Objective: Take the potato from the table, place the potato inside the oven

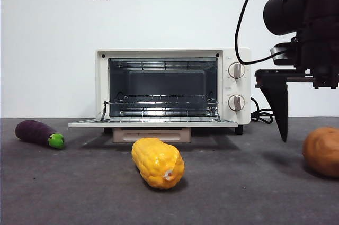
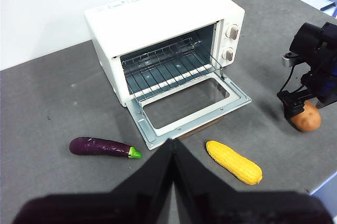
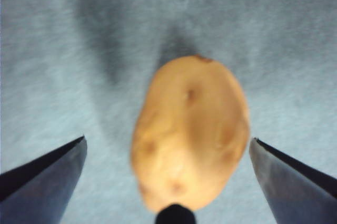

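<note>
The orange-brown potato (image 1: pixel 323 151) (image 2: pixel 307 119) lies on the dark grey table (image 1: pixel 79 193) at the right, in front of and to the right of the oven. My right gripper (image 3: pixel 168 182) (image 2: pixel 295 109) hangs open just above it, one jaw on each side of the potato (image 3: pixel 192 132) and not touching it; in the front view one black finger (image 1: pixel 279 111) points down beside it. The cream-white oven (image 1: pixel 236 84) (image 2: pixel 158 18) stands at the back with its door (image 1: pixel 153 123) folded down and the wire rack bare. My left gripper (image 2: pixel 172 142) is shut and held high over the table's front.
A yellow corn cob (image 1: pixel 157 162) (image 2: pixel 233 162) lies in front of the open door. A purple eggplant (image 1: pixel 38 133) (image 2: pixel 102 147) lies at the left. The oven's black cord (image 1: pixel 262 114) trails on the table right of the oven. The table's edge runs close to the potato.
</note>
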